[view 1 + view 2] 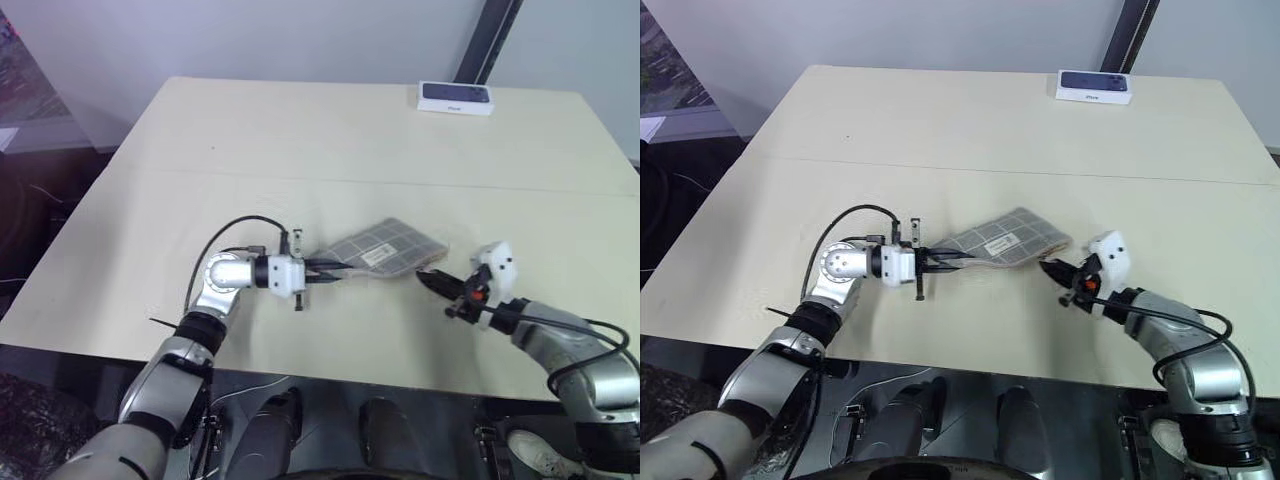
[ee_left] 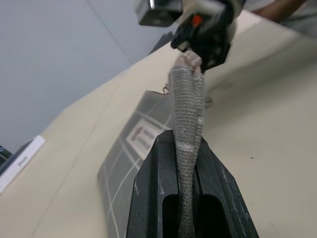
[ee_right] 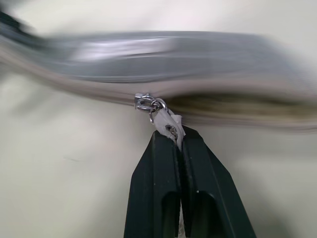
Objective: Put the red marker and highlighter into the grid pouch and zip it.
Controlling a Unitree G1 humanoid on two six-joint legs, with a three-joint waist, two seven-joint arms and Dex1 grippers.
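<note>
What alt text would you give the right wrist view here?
The right gripper, shut, pinches the white zip pull of the grid pouch, which stretches across the pale table just beyond the fingertips. The pull hangs by a small metal ring from the slider on the pouch's near edge; the pouch looks blurred.

Grey grid pouch [image 1: 385, 248] lifted at one end

Even, soft daylight, no hard shadows on the table [image 1: 330, 130]. Right wrist view motion-blurred: pouch [image 3: 163, 54] smeared. Left wrist view sharp up close, background soft.
</note>
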